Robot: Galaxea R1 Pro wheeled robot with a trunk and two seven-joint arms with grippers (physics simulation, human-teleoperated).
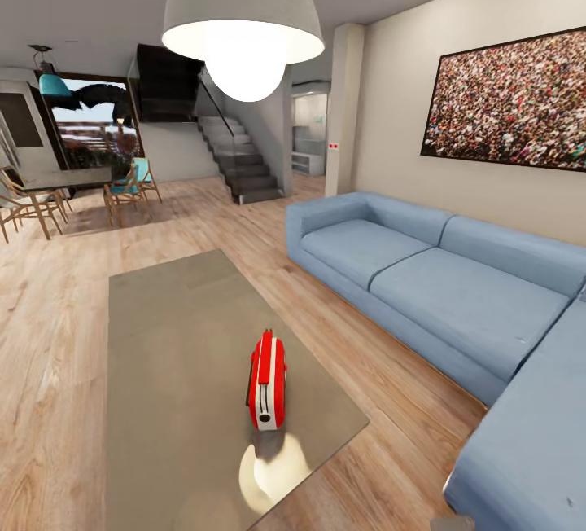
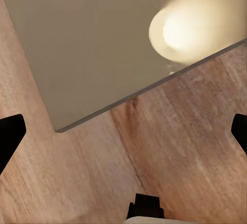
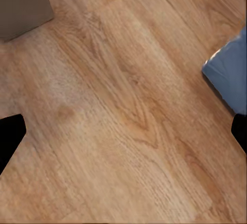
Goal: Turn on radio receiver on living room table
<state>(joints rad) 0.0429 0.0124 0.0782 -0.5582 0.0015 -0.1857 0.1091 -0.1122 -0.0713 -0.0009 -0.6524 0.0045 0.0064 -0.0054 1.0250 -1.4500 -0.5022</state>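
Both grippers, the left gripper (image 2: 123, 131) and right gripper (image 3: 123, 131), were held wide apart and empty over light wood floor (image 3: 128, 105). Ahead, the small red white-sided radio receiver (image 1: 266, 381) stood near the glossy grey-beige coffee table's (image 1: 179, 327) close end. Approach was judged in hand; a reach to its switch remained.

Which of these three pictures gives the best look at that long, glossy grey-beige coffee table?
The head view: the glossy grey-beige coffee table shows nearly whole there. The left wrist view catches one corner; the right wrist view, a bit of a corner.
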